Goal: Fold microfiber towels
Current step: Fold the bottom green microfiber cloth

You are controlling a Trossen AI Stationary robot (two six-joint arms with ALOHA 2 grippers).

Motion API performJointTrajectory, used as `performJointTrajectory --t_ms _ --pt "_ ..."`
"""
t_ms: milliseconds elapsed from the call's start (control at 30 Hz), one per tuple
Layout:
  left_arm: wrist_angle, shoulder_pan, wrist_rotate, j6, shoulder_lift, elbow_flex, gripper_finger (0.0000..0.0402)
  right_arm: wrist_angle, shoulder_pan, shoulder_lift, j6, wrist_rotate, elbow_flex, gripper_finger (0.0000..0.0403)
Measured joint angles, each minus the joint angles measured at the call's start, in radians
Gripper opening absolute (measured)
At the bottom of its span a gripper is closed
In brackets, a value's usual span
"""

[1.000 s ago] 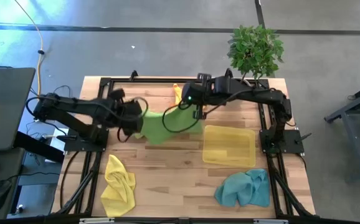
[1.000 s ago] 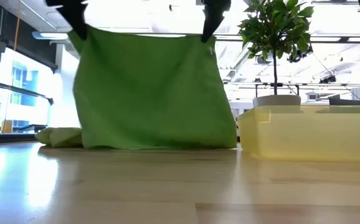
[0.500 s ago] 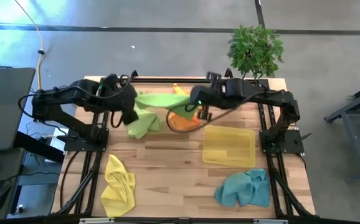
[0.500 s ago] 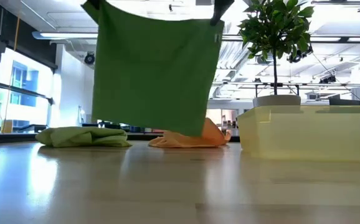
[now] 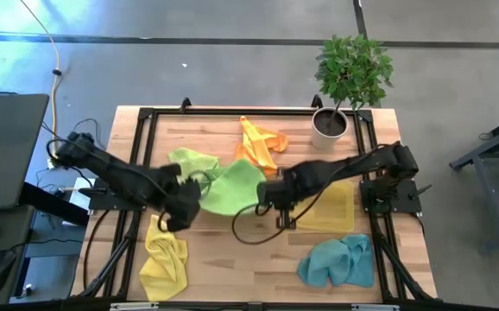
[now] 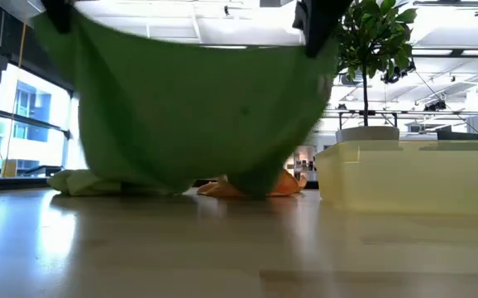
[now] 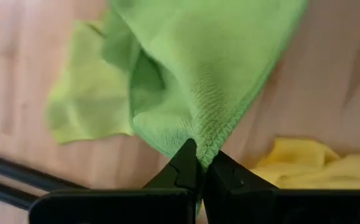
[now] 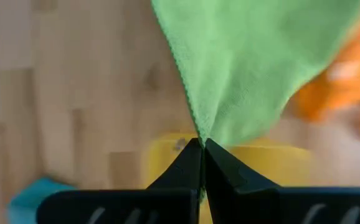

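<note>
A lime green towel (image 5: 232,186) hangs between my two grippers over the middle of the table; in the low view (image 6: 198,108) it sags in a wide curve, its lower part near the tabletop. My left gripper (image 5: 183,210) is shut on its left corner, my right gripper (image 5: 269,196) on its right corner. A second lime green towel (image 5: 187,161) lies crumpled behind it, an orange towel (image 5: 260,142) at the far middle, a yellow towel (image 5: 165,256) at the near left, a teal towel (image 5: 337,261) at the near right. My left gripper pinches a corner of the green towel (image 7: 202,148) between its two fingertips. The cloth spreads away from the fingers and hangs slack toward the other gripper. My right gripper pinches the opposite corner of the green towel (image 8: 202,135) between its two fingertips. The cloth fans out from the fingers and sags between the two grippers.
A yellow translucent bin (image 5: 327,204) stands right of the middle, under my right arm. A potted plant (image 5: 346,82) in a white pot stands at the far right corner. A black frame (image 5: 137,155) runs along the table's edges.
Both grippers have carried the green towel from the far side of the table toward the near edge and come lower. The towel, hanging flat and straight before, now sags and billows between them. The orange towel has come into view behind it.
</note>
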Motion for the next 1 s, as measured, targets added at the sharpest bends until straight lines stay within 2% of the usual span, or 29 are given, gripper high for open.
performJointTrajectory --t_ms 200,400,600,900,1000 --pt "0.147 -0.069 0.118 0.033 0.085 -0.091 0.0 0.282 0.048 0.0 0.053 -0.197 -0.188 0.0" --pt "0.307 -0.11 0.255 0.065 0.163 -0.133 0.0 0.393 0.083 0.0 0.074 -0.401 -0.252 0.0" --pt "0.408 -0.13 0.412 0.071 0.217 -0.134 0.0 0.445 0.11 0.0 0.053 -0.439 -0.293 0.0" --pt "0.464 -0.139 0.529 0.048 0.257 -0.131 0.0 0.498 0.133 0.0 0.08 -0.458 -0.391 0.0" --pt "0.464 -0.145 0.577 0.044 0.263 -0.135 0.0 0.559 0.136 0.0 0.079 -0.528 -0.424 0.0"
